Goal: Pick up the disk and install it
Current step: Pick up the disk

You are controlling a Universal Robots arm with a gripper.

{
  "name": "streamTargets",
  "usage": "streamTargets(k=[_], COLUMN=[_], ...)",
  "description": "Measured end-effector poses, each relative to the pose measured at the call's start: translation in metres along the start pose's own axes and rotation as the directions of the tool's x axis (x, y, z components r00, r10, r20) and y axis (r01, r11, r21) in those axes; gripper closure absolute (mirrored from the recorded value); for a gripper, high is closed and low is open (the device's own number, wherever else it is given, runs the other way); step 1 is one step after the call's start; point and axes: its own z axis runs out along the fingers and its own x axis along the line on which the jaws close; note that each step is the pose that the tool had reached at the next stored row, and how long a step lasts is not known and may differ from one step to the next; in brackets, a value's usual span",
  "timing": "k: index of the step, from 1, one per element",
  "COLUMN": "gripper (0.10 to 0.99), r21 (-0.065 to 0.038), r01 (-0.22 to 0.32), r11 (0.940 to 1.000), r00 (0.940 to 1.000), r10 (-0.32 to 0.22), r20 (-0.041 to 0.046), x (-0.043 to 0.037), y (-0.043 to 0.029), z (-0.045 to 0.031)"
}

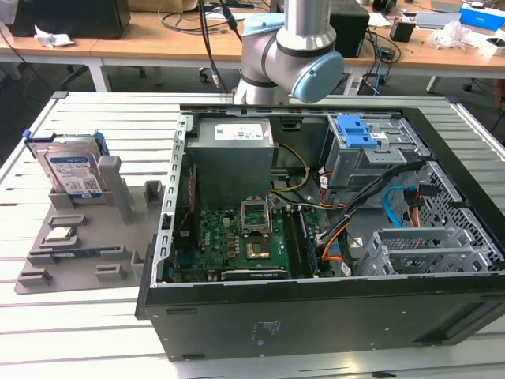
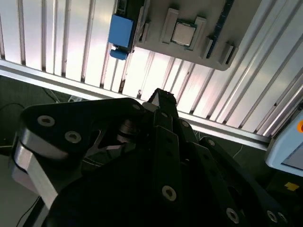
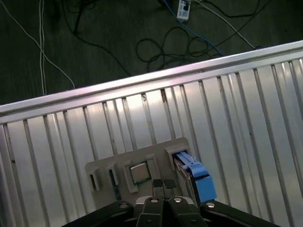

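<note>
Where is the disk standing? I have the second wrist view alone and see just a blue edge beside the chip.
Observer: In the exterior view the disk stands on edge in a grey fixture, at the exterior view's left of the open case.
Operator: Is the claw on it?
Observer: No. In the first wrist view the claw is shut on nothing, apart from the disk.
</note>
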Motion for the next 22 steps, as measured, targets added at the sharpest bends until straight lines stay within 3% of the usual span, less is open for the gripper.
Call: streamTargets(k=[7,15,22], gripper=[0.98,0.98,0.98], r21=[-0.002,-0.005,-0.005], r01=[0.081,0.175,0.184], r11=[0.9967,0.9845,0.9829], r00=[0.9967,0.9845,0.9829], r10=[-0.081,-0.175,-0.184], r20=[-0.0036,-0.0075,-0.0079], x=[0.0,0.0,0.0], y=[0.0,0.0,0.0], z=[0.0,0.0,0.0])
